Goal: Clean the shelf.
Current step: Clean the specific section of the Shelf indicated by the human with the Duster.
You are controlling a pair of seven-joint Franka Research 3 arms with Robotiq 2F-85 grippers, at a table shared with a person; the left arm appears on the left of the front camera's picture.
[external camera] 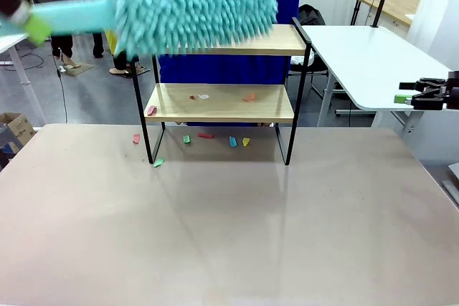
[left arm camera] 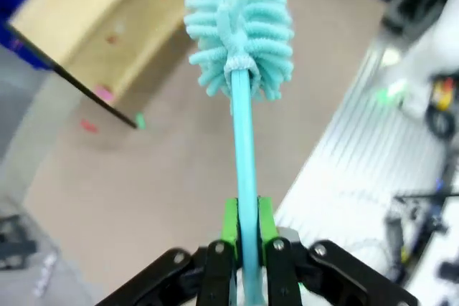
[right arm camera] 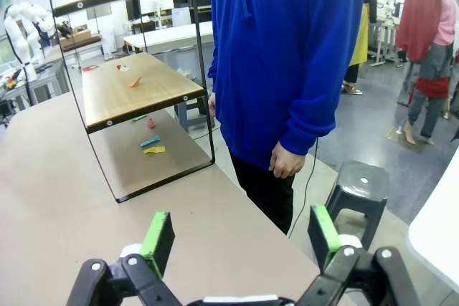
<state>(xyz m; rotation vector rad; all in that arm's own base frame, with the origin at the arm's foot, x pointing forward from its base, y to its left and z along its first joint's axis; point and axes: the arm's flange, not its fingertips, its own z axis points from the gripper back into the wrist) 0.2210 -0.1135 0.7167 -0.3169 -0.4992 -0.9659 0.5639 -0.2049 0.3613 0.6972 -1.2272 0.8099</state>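
The shelf stands at the table's far middle, two light boards in a thin black frame. Small coloured paper scraps lie on its lower board, and more scraps lie on the table under and beside it. A fluffy turquoise duster hovers in front of the top board. My left gripper holds it by the handle and is shut on it. My right gripper stands open with nothing in it, off the table's right side.
A person in a blue top stands at the far side behind the shelf. A grey stool is beside them. A white table sits at the back right. The near half of the beige table is bare.
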